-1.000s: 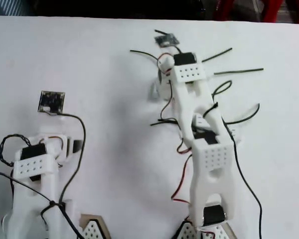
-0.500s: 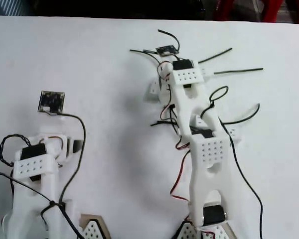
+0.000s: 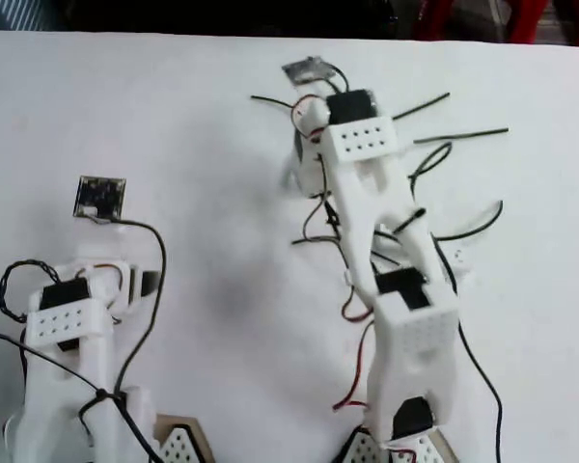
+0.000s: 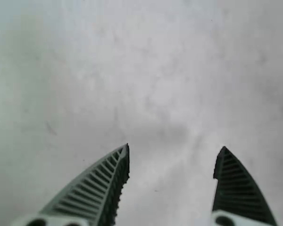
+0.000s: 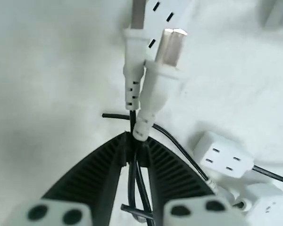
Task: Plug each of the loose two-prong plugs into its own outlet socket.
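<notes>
My right gripper [image 5: 137, 136] is shut on the tail end of a white two-prong plug [image 5: 153, 94], whose metal prongs point at a white outlet strip [image 5: 174, 9]. A second white plug [image 5: 132, 66] lies right beside it, its black cord running down between my fingers [image 5: 104, 169] too. Another white outlet socket [image 5: 224, 155] lies off to one side. In the high view the right arm [image 3: 367, 183] stretches toward the table's far middle. My left gripper [image 4: 172, 155] is open over bare white tabletop, and its arm [image 3: 68, 323] sits at the near left.
Loose black cords [image 3: 463, 135] fan out on the table to the right of the right arm. A red wire [image 3: 352, 376] hangs beside that arm's lower link. The white table [image 3: 203, 145] is bare between the two arms.
The right arm's wrist has swung and pushed toward the table's far edge, after dipping slightly half a second ago. The left arm has not moved.
</notes>
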